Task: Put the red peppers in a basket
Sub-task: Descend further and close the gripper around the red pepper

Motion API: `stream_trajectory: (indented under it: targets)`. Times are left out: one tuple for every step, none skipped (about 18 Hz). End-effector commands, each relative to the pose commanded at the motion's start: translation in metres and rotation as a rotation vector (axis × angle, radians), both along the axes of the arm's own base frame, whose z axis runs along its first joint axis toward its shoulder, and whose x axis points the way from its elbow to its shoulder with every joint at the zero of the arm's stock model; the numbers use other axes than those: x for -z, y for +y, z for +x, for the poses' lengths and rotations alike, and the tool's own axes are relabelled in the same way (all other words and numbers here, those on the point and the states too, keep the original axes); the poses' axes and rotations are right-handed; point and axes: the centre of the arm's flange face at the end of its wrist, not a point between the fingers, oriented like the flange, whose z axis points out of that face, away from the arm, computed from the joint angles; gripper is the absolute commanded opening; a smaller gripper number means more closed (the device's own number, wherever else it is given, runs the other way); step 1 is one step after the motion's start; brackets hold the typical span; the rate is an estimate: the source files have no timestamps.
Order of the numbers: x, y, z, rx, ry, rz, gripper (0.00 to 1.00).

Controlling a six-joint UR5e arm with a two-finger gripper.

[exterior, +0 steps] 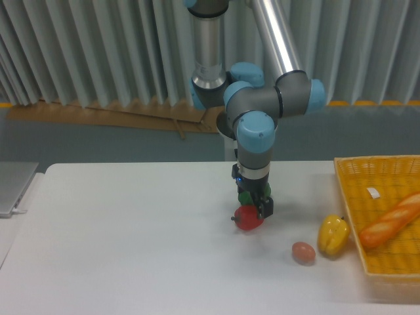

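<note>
The red pepper (247, 218) is small, glossy and lobed, and sits on the white table near its middle. My gripper (254, 209) points straight down, with its fingers above and behind the pepper. I cannot tell whether the fingers are pressing on it. A bit of green shows between the fingers just above the pepper. The yellow-orange wicker basket (348, 197) stands at the right edge of the table, well to the right of the gripper.
A yellow pepper (333, 235) and a brown egg (303, 252) lie on the table between the red pepper and the basket. A bread loaf (391, 220) lies in the basket. A grey flat object (14, 187) is at the left edge.
</note>
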Motion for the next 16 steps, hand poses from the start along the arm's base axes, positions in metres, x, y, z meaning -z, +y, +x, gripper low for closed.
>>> stream_trajectory:
  targets:
    - [0.003,0.003,0.0,0.003,0.006,0.005,1.0]
    - [0.008,0.007,0.0,0.011,0.006,0.004,1.0]
    - [0.011,0.01,0.0,0.016,0.012,0.008,1.0]
    - [0.013,0.011,-0.001,0.026,0.015,0.013,1.0]
    - [0.018,0.014,0.0,0.058,0.009,0.01,1.0]
    - [0.018,0.015,0.001,0.086,0.009,0.013,1.0]
    - [0.018,0.015,0.001,0.095,0.007,0.015,1.0]
    - [0.017,0.015,0.003,0.098,0.006,0.014,1.0]
    - [0.019,0.015,0.005,0.1,0.003,0.011,1.0]
    - [0.019,0.017,0.011,0.109,0.003,0.011,1.0]
    - [0.018,0.019,0.017,0.119,0.002,0.011,1.0]
    - [0.019,0.018,0.02,0.124,0.001,0.008,1.0]
    - [0.018,0.017,0.023,0.126,0.001,0.008,1.0]
    - [0.02,0.016,0.025,0.126,-0.003,0.004,1.0]
    - [0.022,0.016,0.026,0.129,-0.007,0.003,1.0]
    - [0.024,0.015,0.027,0.129,-0.009,0.001,1.0]
